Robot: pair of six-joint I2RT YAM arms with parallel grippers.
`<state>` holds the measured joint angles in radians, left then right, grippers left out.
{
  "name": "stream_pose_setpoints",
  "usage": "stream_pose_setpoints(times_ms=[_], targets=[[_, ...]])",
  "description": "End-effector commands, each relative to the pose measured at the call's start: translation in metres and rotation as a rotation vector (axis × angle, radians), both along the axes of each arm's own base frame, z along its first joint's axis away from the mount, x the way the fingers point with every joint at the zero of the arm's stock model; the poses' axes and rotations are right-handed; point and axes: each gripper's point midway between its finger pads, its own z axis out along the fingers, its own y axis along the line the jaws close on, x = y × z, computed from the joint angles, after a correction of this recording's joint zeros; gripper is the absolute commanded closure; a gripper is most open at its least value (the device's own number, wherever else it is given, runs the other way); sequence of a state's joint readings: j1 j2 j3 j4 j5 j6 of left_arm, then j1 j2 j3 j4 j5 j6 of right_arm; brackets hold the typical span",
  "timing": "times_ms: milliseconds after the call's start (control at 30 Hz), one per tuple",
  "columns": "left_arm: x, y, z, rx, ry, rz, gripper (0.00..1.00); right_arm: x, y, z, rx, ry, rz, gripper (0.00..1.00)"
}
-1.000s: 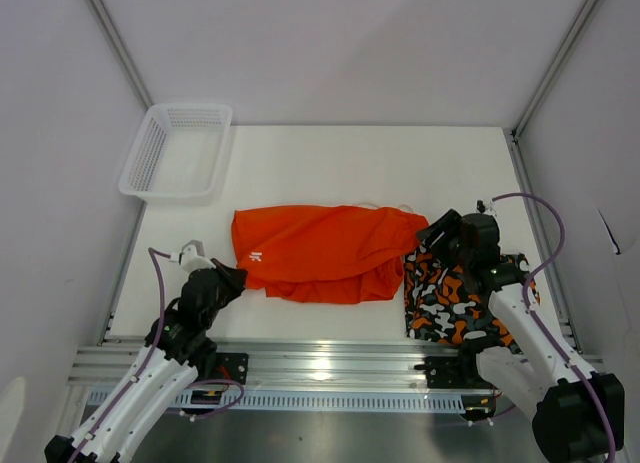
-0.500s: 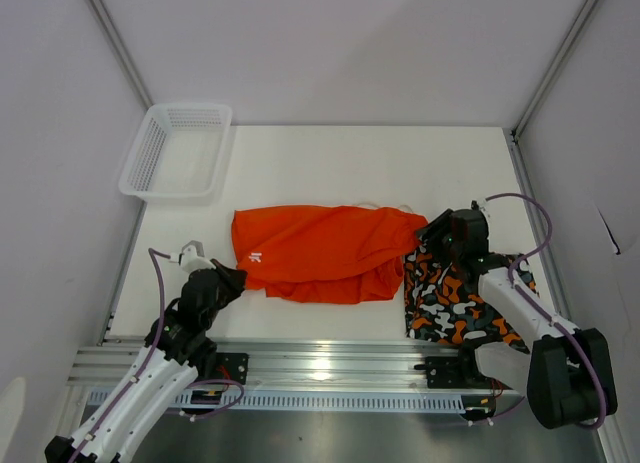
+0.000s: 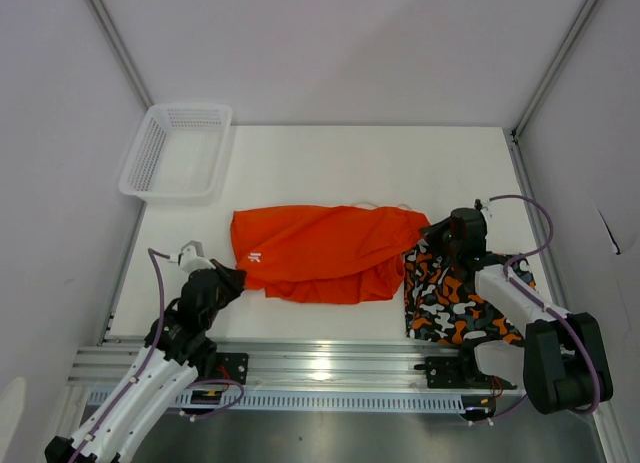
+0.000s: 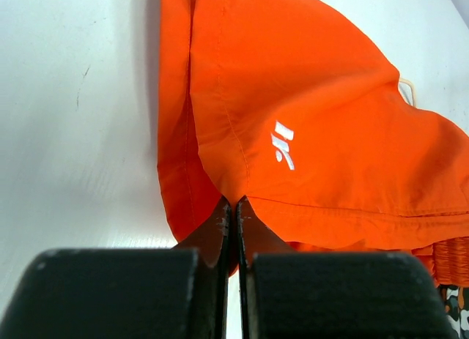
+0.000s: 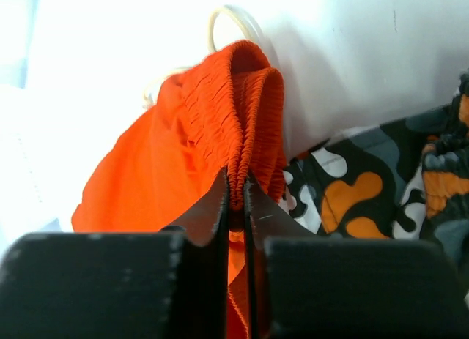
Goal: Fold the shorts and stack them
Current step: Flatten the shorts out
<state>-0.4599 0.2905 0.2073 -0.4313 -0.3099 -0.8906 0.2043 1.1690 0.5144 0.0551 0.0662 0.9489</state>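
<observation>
Right gripper point(image 3: 438, 231) has swung down to the orange shorts point(image 3: 320, 253) and clamped onto their waistband end; the left gripper point(image 3: 236, 276) has not moved.
From above, the orange shorts lie spread across the middle of the table point(image 3: 350, 163), their right end overlapping the patterned shorts point(image 3: 450, 303) at the near right, with a white mesh basket point(image 3: 140, 163) at the far left corner. Only the wrist cameras show the grips. The right one shows its jaws pressed together on the bunched elastic waistband, the white drawstring point(image 5: 231, 17) looping beyond. The left one shows its jaws pinched on the hem below a small white logo point(image 4: 283, 145).
</observation>
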Motion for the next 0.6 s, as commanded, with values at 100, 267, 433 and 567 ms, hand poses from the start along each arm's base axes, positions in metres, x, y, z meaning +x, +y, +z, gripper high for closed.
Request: stream_pose_setpoints(times_ms=[100, 267, 433, 567], targets=[[0.011, 0.004, 0.054, -0.033, -0.099, 0.041, 1.0, 0.033, -0.01, 0.047, 0.025, -0.134, -0.056, 1.0], [0.023, 0.006, 0.137, -0.062, -0.233, 0.067, 1.0, 0.046, -0.005, 0.1, 0.045, -0.214, -0.012, 1.0], [0.026, 0.022, 0.215, -0.006, -0.348, 0.118, 1.0, 0.045, 0.007, 0.169, 0.071, -0.313, 0.059, 1.0], [0.012, 0.044, 0.297, 0.012, -0.472, 0.184, 1.0, 0.03, 0.013, 0.209, 0.09, -0.363, 0.106, 1.0]])
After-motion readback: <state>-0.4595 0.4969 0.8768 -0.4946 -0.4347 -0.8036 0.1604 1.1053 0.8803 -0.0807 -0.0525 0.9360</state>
